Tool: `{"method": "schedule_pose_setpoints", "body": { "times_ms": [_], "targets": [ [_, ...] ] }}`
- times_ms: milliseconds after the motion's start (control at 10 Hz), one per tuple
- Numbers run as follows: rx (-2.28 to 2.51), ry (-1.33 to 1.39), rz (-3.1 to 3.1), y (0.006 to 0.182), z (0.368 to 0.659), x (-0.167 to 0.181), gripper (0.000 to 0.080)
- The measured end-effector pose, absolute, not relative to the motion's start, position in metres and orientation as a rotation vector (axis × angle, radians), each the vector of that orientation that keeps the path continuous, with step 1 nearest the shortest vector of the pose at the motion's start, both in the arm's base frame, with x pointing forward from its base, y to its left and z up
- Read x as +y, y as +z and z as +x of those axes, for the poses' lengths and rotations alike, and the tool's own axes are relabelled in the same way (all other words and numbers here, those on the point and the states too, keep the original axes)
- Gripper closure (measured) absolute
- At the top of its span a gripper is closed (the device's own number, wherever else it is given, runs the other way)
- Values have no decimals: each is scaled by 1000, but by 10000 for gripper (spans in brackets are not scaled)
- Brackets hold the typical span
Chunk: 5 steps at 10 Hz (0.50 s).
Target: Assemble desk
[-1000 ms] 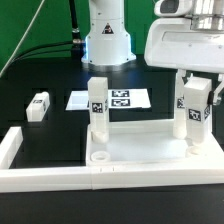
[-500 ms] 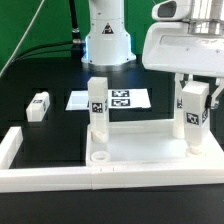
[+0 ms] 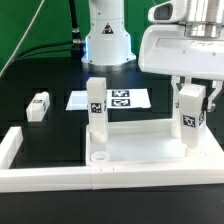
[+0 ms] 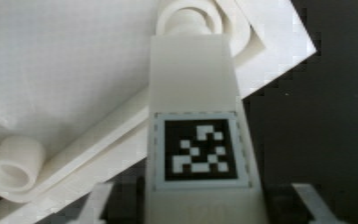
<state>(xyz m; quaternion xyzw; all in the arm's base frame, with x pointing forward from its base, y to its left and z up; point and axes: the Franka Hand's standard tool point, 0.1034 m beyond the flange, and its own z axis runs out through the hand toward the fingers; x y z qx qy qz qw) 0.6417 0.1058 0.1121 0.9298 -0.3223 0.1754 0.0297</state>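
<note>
Exterior view: the hand (image 3: pixel 192 96) hangs at the exterior view's right, its two fingers pinching the upper end of the held leg (image 3: pixel 190 122) from either side. The held leg stands upright, a black-and-white tag facing the camera, and its foot meets the near corner of the tabletop (image 3: pixel 140 148) on the exterior view's right. Whether it sits fully in the corner socket cannot be told. The second leg (image 3: pixel 97 108) stands upright at the tabletop's far corner on the exterior view's left, apart from the hand. The tabletop, a white tray with a raised rim, lies on the black surface (image 3: pixel 40 135), just behind the front bar of the border frame (image 3: pixel 60 182). A loose leg (image 3: pixel 38 106) lies on its side on the surface, well to the exterior view's left of the tabletop. The marker board (image 3: pixel 120 99) lies flat behind the tabletop, in front of the robot base (image 3: pixel 106 40).

Wrist view: the held leg (image 4: pixel 194 100) runs down the middle of the picture, its tag (image 4: pixel 201 151) near the hand. A dark finger shows on each side of it, close against it. Beyond the leg lies the tabletop (image 4: pixel 69 80), with a round socket (image 4: pixel 16 168) at one corner and the black surface (image 4: pixel 327 110) beside it.
</note>
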Motion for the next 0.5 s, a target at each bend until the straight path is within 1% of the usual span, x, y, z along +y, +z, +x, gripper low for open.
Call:
{"method": "schedule_pose_setpoints", "body": {
  "times_ms": [300, 500],
  "targets": [
    [-998, 546, 2868, 106, 639, 110, 511],
    [-1024, 563, 2867, 104, 630, 119, 509]
  ]
}}
